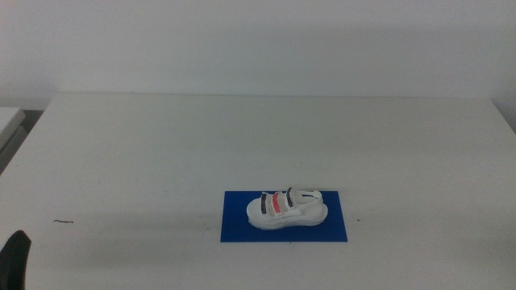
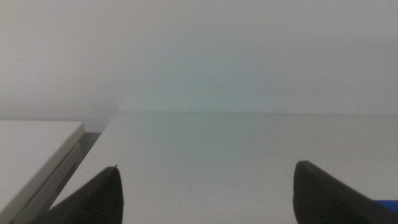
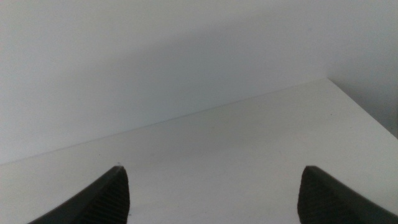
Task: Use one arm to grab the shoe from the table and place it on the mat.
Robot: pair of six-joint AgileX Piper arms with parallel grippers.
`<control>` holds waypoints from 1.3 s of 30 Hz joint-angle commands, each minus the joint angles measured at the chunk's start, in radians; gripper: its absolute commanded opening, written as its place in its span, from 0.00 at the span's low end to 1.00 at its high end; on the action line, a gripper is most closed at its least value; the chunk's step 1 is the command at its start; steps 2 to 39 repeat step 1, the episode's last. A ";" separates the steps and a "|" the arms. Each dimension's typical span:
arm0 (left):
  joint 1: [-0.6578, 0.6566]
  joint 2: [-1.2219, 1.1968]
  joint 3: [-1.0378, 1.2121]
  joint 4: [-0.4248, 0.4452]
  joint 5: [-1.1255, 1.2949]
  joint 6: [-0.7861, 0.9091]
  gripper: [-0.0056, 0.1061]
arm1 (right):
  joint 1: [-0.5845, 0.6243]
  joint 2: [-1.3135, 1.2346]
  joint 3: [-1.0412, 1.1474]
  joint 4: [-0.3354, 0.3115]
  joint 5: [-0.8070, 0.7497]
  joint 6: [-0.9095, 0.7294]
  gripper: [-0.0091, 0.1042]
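The white shoe [image 1: 286, 209], with two black straps and one red strap, lies on its sole on the blue mat [image 1: 238, 229], on the near right-of-centre part of the white table [image 1: 161, 145]. No gripper touches it. My left gripper [image 2: 208, 167] is open and empty; only a dark tip of it [image 1: 16, 258] shows at the bottom left corner of the middle view, far left of the shoe. A sliver of the mat [image 2: 387, 203] shows in the left wrist view. My right gripper [image 3: 212, 168] is open, empty, and out of the middle view.
A second white surface [image 1: 8, 121] stands beyond the table's left edge, with a dark gap between them; it also shows in the left wrist view [image 2: 31, 143]. A small dark mark [image 1: 63, 221] lies on the table at the near left. A plain wall rises behind.
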 commanded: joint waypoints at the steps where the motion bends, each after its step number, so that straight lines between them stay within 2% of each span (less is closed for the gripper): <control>1: 0.000 -0.004 0.000 -0.002 0.000 -0.001 0.89 | 0.002 -0.005 0.002 -0.006 -0.008 -0.006 0.78; 39: 0.000 -0.004 0.000 -0.002 0.000 -0.001 0.89 | 0.002 -0.005 0.002 -0.006 -0.008 -0.006 0.78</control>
